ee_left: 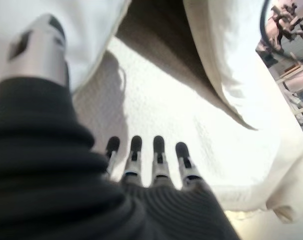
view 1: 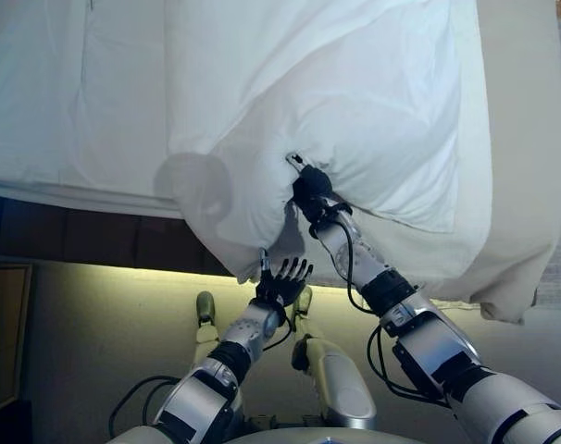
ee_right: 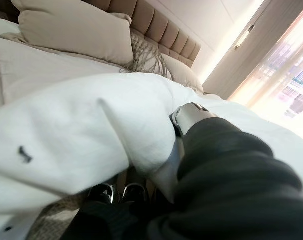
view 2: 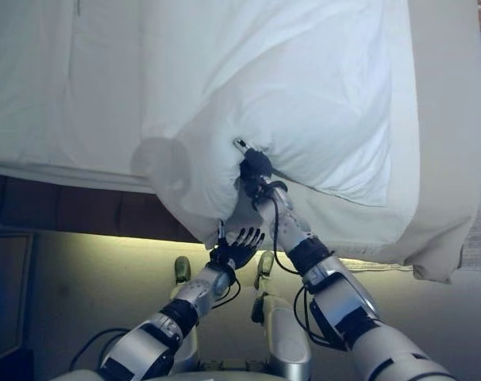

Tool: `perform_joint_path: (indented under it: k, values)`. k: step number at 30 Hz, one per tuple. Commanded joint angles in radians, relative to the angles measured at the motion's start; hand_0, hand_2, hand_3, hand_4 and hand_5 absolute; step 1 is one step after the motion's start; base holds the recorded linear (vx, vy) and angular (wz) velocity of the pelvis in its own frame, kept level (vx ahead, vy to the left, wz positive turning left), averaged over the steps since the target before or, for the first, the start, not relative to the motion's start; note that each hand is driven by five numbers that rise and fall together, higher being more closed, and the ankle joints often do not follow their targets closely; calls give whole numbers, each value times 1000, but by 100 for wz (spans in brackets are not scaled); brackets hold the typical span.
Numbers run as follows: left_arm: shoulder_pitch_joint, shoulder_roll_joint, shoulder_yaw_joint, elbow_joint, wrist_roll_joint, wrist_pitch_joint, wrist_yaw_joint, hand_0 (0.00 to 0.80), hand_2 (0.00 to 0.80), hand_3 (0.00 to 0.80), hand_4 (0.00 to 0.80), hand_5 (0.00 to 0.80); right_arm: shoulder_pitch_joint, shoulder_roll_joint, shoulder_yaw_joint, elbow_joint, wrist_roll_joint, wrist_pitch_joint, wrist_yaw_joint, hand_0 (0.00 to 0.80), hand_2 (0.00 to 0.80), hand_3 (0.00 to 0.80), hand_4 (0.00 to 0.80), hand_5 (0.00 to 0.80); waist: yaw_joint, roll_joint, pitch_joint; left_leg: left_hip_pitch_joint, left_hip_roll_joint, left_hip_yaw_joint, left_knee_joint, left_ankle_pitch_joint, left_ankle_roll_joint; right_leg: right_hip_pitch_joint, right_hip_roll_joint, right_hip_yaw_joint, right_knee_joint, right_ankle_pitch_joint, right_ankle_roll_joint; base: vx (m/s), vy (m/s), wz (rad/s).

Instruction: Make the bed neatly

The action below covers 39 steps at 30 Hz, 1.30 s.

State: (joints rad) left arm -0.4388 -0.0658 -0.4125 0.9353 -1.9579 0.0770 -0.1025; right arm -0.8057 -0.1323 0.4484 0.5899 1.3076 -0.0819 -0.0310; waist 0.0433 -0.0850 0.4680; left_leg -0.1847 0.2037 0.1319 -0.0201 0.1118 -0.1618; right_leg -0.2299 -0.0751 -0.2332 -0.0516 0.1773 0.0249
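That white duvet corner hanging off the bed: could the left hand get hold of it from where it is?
Probably yes. The left hand is open right under the hanging duvet corner, fingers straight, with nothing between them. The right hand already grips a fold of the duvet nearby and does not block the way.

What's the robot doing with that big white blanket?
It is making the bed. Its right hand has pinched a fold of the white duvet near the edge of the bed, where the duvet is bunched up and hangs over the side. Its left hand is open, with fingers spread, just below the hanging part. Pillows sit at the headboard.
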Motion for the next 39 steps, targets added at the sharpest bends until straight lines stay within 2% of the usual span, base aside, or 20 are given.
perform_joint_path:
  k: [1,6,11,23,30,35,39]
  values:
    - [-30,-102,-94,16,-14,65,-54,0,0,0,0,0,-177,89,35,-158,-35,-14,56,800,800,800,800,800,21,-34,-1,-9,25,-8,-38,61,27,-19,-82,-19,131,-59,77,-5,-36,0]
    - [-35,-107,-109,2,-14,66,-126,0,0,0,0,0,-169,85,48,-165,-20,-9,74,800,800,800,800,800,19,-40,6,-10,32,0,-32,61,24,-18,-78,-25,131,-58,76,-1,-20,0]
    - [-54,-116,-98,-35,-14,3,-207,0,0,0,0,0,-152,90,53,-182,-8,22,77,800,800,800,800,800,7,-41,9,-12,37,8,-24,62,22,-21,-78,-23,139,-61,74,2,7,0]
    - [-162,-123,52,-100,-14,-123,-372,0,0,0,0,0,-76,120,61,-264,-27,93,95,800,800,800,800,800,-31,-52,2,-28,47,22,-13,62,14,-47,-75,-7,152,-71,72,2,45,-1]
    - [-213,-107,147,-151,-14,-209,-484,0,0,0,0,0,-16,114,74,-362,-35,130,121,800,800,800,800,800,-42,-75,4,-58,57,23,-12,68,8,-76,-66,-6,158,-76,73,-17,37,-1]
    - [-236,-85,205,-198,-14,-258,-535,0,0,0,0,0,27,94,69,-424,-24,126,141,800,800,800,800,800,-43,-88,7,-78,59,12,-6,67,6,-91,-62,-11,162,-76,75,0,0,0]
    - [-237,-70,230,-231,-14,-310,-525,0,0,0,0,0,64,88,61,-443,-24,99,145,800,800,800,800,800,-37,-97,10,-87,58,1,-5,63,6,-91,-60,-18,162,-79,78,-16,-17,4]
